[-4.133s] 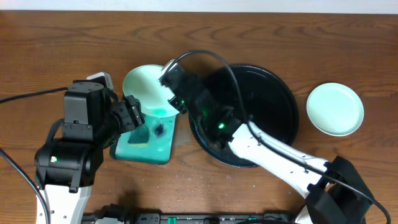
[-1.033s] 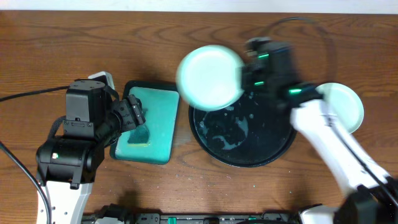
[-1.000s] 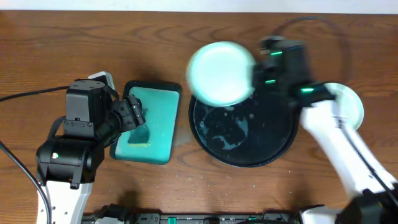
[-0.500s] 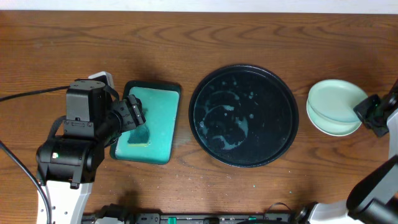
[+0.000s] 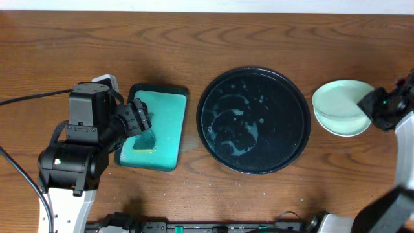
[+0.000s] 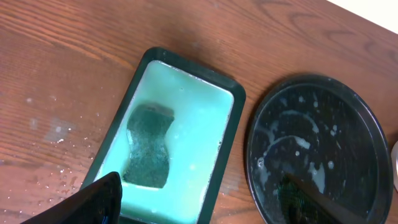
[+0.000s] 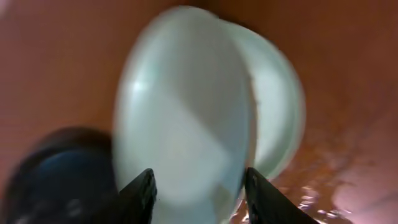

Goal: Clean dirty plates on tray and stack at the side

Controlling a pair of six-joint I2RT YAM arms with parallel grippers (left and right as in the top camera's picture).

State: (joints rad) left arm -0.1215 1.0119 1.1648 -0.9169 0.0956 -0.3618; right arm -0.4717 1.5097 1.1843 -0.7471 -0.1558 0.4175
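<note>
**Stacking a plate to the right of the tray**

The black tray carries no plates, only streaks of water. Just right of it are two pale mint plates, the top plate tipped up off-centre over the lower plate, shifted toward the tray and looking tilted in the wrist view. I see no third plate.

The right gripper is at the stack's far side from the tray. Its fingers stand apart around the top plate's rim, but blur hides whether they pinch it.

The left gripper hangs wide open and empty left of the tray, over the basin of teal water holding a sponge.

This looks like the set-down step. Next, the right fingers should clear the rim and back away without dragging the plate.
</note>
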